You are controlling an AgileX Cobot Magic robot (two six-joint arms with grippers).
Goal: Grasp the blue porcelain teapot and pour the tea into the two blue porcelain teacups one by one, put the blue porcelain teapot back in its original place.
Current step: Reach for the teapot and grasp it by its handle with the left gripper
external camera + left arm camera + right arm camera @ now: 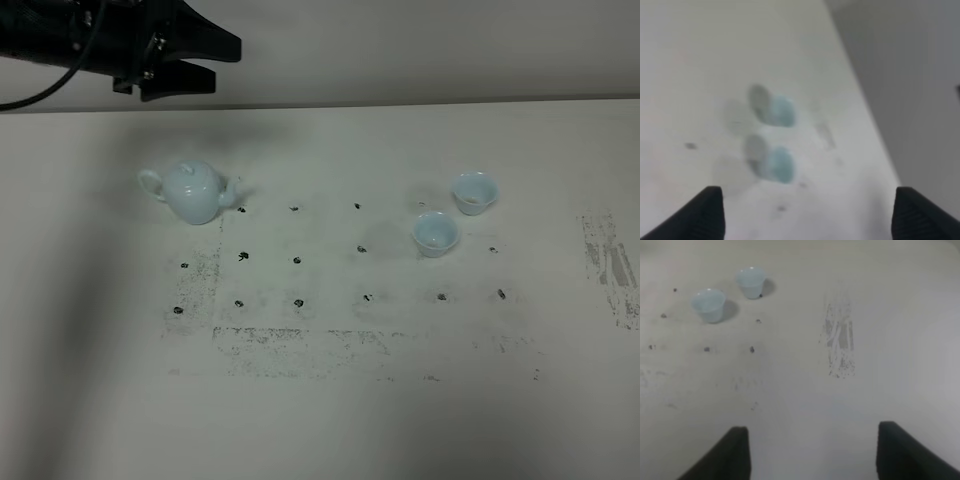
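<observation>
While the left gripper (213, 63) hangs spread and empty near the blue porcelain teapot (192, 190), the right gripper (815, 455) equally spread, the teapot stands well apart from the two blue porcelain teacups (436, 232); an off-centre grip on its glossy loop handle (150, 183) could let it slip.

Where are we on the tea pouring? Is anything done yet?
Nothing is visibly done. The teapot stands on the table, ungrasped, and I cannot tell whether the near teacup or the far teacup holds tea. In hand: the left gripper hovers open, apart from the teapot; the right gripper is open and empty. Left to do: grasp, both pours, return.
</observation>
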